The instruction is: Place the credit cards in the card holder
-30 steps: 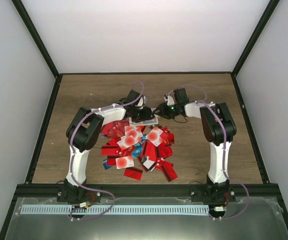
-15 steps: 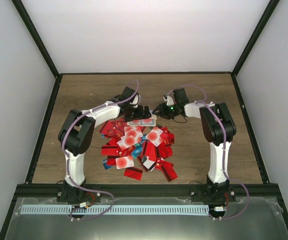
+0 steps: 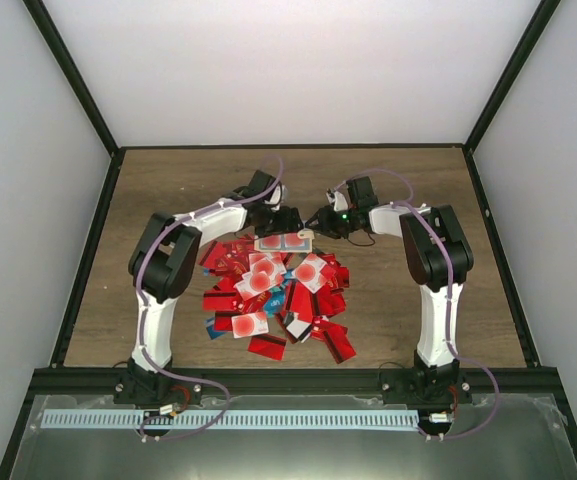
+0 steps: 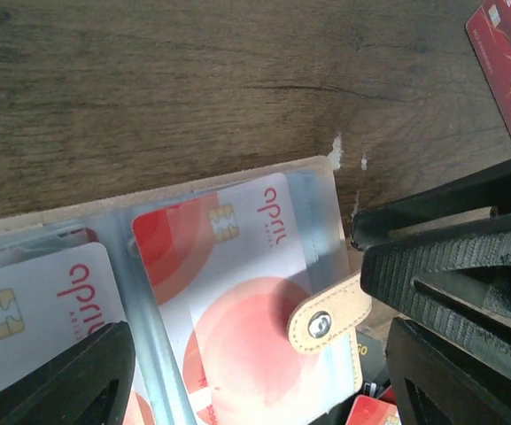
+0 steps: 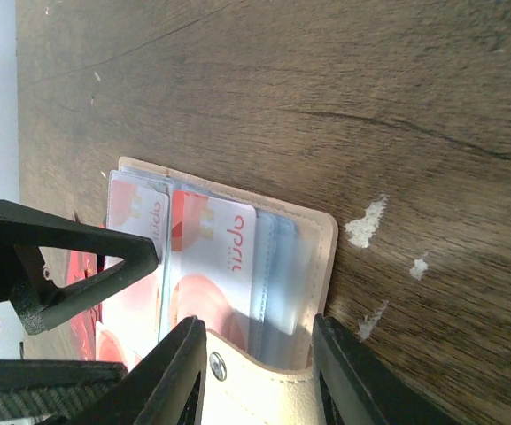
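1. The card holder (image 3: 284, 241) lies open, mid-bench (image 3: 168, 190), white cards showing inside.
2. Credit cards (image 3: 273, 295), mostly red, are heaped toward the near edge.
3. Both arms' jaws meet at the holder's far side.

Brown wood-grain tabletop (image 3: 168, 190) with pale chips (image 5: 364, 223) in its surface; white walls (image 3: 288, 70) at 9, 12 and 3 o'clock; black frame posts (image 3: 73, 78); slotted white strip (image 3: 268, 419) at 6 o'clock.

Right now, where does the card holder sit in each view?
Top external: card holder at the far edge of the credit cards pile, centre.
Left wrist: open, filling the lower centre.
Right wrist: lower left of frame.
Shared landmark: the white red-blot card in its sleeve.
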`<state>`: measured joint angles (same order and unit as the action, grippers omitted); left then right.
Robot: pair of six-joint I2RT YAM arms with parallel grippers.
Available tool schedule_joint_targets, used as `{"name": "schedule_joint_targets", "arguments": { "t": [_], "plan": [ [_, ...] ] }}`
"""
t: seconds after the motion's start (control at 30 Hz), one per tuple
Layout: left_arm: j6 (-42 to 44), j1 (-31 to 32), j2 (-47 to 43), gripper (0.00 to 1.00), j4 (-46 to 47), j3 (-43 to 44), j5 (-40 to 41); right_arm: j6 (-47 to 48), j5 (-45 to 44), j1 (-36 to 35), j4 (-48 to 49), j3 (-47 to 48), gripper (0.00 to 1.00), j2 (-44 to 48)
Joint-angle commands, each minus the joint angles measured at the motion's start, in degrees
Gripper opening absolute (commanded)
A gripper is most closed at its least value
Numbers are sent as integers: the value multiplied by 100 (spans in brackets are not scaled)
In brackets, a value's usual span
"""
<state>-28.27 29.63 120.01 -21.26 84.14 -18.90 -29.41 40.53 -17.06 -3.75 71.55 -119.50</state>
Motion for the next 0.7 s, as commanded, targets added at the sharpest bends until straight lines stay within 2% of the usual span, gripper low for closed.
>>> {"name": "schedule_joint_targets", "arguments": {
  "t": [0.0,0.27,0.67],
  "plan": [
    [-60,17,223,79,-8,163,242,24,112,22,59,96,35,173],
    [-97,35,520,73,-75,444,272,3,178,24,97,98,35,139],
    [-208,169,585,72,-38,535,87,-82,369,-5,232,120,34,52]
  ]
}}
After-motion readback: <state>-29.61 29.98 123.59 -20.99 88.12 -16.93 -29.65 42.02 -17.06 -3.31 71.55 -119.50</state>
